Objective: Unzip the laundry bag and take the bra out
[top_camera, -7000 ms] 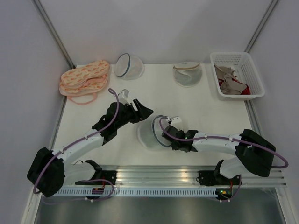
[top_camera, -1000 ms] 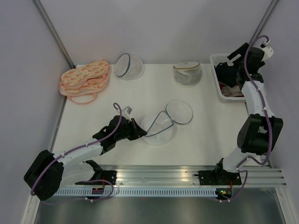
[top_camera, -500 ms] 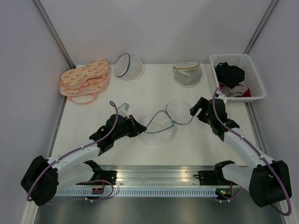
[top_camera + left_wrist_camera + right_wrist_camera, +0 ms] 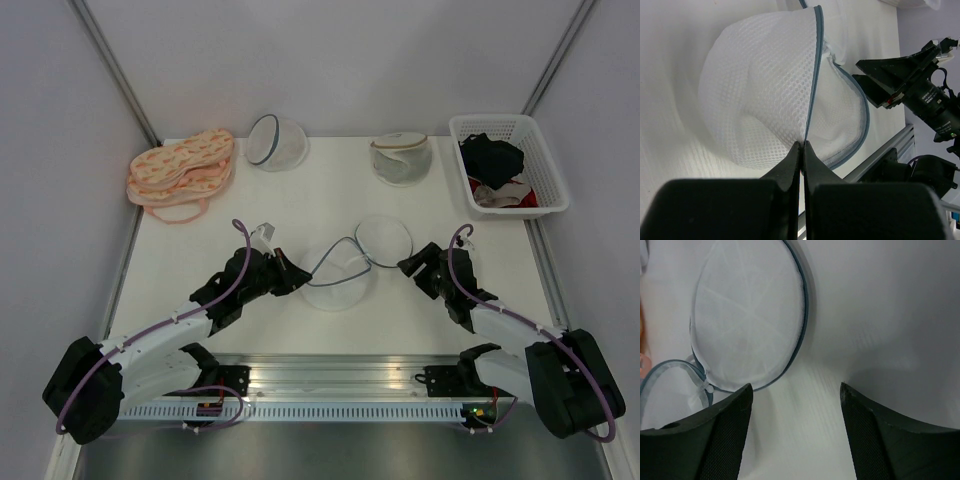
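Clamps laundry bag (image 4: 335,278) by its zipper rim (image 4: 812,75) with left gripper (image 4: 289,272), jaws tight together on the mesh edge, dome just ahead of them; shows bag unzipped, lid flap (image 4: 383,238) thrown open; finds right gripper (image 4: 409,262) back down from basket (image 4: 490,116), jaws apart and empty though narrower than a second ago, flap just ahead of them; puts bra (image 4: 492,153) in that basket, well behind the right jaws; reads as removal done, right gripper still to close on the flap's rim before release and retreat.

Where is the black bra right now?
In the top view, the bra lies in the white basket at the far right corner, atop the beige garments.
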`<state>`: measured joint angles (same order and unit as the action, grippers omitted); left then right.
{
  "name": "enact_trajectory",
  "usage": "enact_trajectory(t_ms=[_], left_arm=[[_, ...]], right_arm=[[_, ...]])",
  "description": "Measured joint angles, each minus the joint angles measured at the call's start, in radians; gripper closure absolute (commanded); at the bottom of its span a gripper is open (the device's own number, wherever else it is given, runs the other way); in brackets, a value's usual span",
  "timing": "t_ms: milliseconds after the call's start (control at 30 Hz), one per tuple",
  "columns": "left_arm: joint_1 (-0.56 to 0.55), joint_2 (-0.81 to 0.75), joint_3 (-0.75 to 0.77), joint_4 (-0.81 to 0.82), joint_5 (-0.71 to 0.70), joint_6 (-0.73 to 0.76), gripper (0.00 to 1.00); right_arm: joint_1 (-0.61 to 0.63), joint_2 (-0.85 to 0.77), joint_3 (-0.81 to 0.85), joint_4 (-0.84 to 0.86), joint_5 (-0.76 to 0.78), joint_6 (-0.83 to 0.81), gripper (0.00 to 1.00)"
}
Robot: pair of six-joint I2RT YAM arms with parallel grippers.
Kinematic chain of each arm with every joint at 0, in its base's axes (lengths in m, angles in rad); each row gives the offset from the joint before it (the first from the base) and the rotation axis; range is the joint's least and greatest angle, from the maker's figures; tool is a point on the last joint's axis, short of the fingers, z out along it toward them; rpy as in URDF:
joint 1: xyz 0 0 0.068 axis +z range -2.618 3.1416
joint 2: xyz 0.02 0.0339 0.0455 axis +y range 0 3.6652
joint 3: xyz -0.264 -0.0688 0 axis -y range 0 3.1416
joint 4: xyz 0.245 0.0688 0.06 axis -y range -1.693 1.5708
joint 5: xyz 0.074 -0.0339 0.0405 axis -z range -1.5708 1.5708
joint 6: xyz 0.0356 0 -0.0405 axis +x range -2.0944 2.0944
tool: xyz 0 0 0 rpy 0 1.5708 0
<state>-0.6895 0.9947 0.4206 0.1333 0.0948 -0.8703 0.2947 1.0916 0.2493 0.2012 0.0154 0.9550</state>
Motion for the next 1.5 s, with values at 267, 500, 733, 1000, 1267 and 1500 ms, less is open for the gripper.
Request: enact_trajectory(t_ms=[267,500,733,1000,1267,1500], left_arm=[[0.0,-0.001,-0.021,0.013,0.002,0.0,0.98],[0.0,-0.001,-0.021,0.015,0.002,0.0,0.98],[0.0,-0.003,-0.021,0.015,0.0,0.0,0.98],[0.001,0.026,-0.01,0.015,-0.018,0.0,0.83],[0.003,0.032,0.01,0.018,-0.047,-0.011,0.28],[0.005,-0.195,0.018,-0.115,-0.239,-0.048,0.05]], right_arm=[[0.019,0.24,-0.011,0.341,0.003,0.159,0.36],[0.047,0.436,0.034,0.492,0.019,0.22,0.92],[0.06,0.327,0.054,0.388,0.089,0.133,1.0],[0.196,0.034,0.251,0.174,0.177,-0.236,1.0],[0.49,0.076,0.477,-0.024,0.207,-0.646,0.99],[0.855,0.195,0.527,-0.195,0.421,-0.872,1.0]])
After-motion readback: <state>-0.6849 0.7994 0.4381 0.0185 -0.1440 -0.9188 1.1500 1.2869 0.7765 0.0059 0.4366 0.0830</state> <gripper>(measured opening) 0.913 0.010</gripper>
